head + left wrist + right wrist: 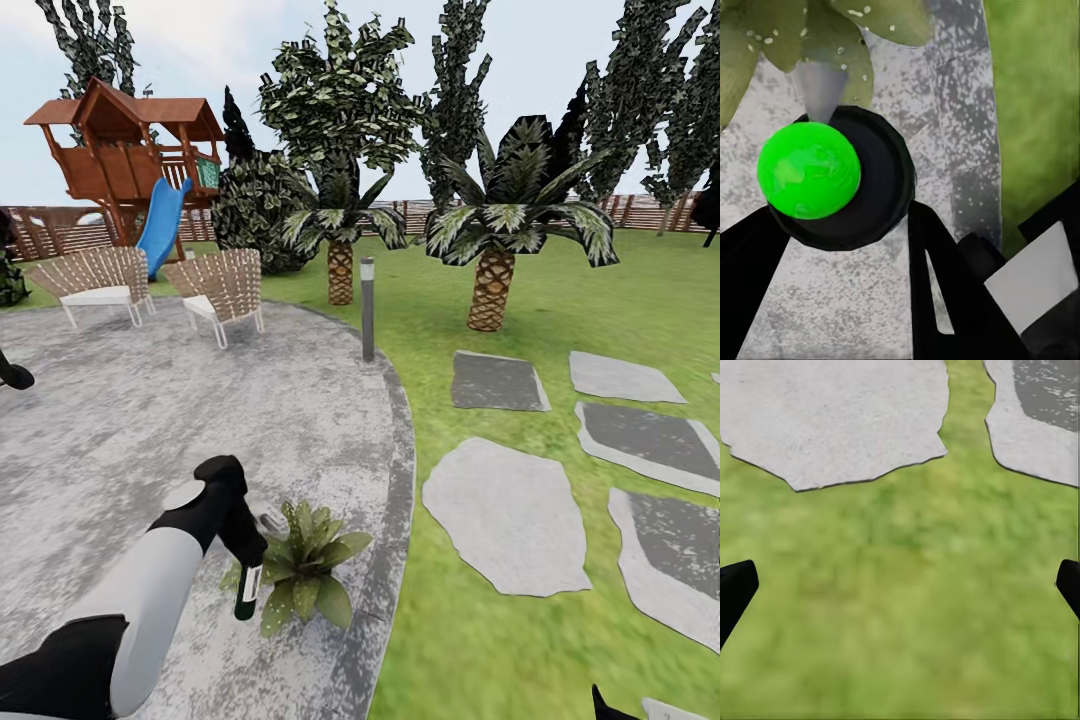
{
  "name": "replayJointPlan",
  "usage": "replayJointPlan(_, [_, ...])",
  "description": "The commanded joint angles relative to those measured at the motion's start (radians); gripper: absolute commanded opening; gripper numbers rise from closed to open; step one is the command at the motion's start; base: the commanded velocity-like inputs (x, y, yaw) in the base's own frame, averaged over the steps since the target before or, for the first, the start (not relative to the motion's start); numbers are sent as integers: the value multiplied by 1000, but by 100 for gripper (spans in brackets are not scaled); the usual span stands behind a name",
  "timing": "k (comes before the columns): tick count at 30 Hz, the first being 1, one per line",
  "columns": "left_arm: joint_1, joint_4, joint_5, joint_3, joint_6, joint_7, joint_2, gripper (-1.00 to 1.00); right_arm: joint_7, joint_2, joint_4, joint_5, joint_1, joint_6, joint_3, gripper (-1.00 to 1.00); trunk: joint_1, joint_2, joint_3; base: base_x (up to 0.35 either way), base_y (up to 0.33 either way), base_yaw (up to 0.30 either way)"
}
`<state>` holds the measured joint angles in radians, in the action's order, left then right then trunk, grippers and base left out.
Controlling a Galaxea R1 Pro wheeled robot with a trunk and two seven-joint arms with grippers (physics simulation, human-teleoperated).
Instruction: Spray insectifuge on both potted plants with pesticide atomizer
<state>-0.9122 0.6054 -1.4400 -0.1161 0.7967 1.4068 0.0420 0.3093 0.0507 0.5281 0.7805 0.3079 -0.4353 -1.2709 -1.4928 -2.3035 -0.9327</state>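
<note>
The pesticide atomizer (247,592) is held clamped in the left gripper (243,556), just beside a potted plant (303,568) on the patio (130,430); it is judged light, rigid and smooth, best gripped around its body; the right gripper (900,585) is spread wide, empty, over lawn (907,622).

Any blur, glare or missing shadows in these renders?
Head view: flat, even light, barely a cast shadow under the potted plant; tree foliage pixelated. Left wrist view: atomizer and leaves soft-edged. Right wrist view: lawn a smeared blur, stepping slab edges crisper. No glare.
</note>
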Motion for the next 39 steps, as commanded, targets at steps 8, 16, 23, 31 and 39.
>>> replayJointPlan(8, [2,2,-14,11,9,64,1,-100,8,1,0,5,2,-5,-8,100,0,0,-1,69,-244,0])
replayJointPlan(16, [5,2,-15,12,9,64,0,-100,8,1,1,5,2,-5,-10,100,0,0,-1,75,-264,0])
replayJointPlan(23, [6,2,-15,13,9,64,-1,-100,8,0,1,5,2,-5,-10,100,0,0,-1,12,-109,75])
replayJointPlan(31, [10,0,-14,14,9,61,-2,-100,8,0,1,5,2,-5,-9,100,0,0,-1,0,-3,266])
replayJointPlan(39, [28,-2,-13,13,8,57,-2,-100,8,0,1,5,1,-5,-10,100,0,0,-1,0,0,46])
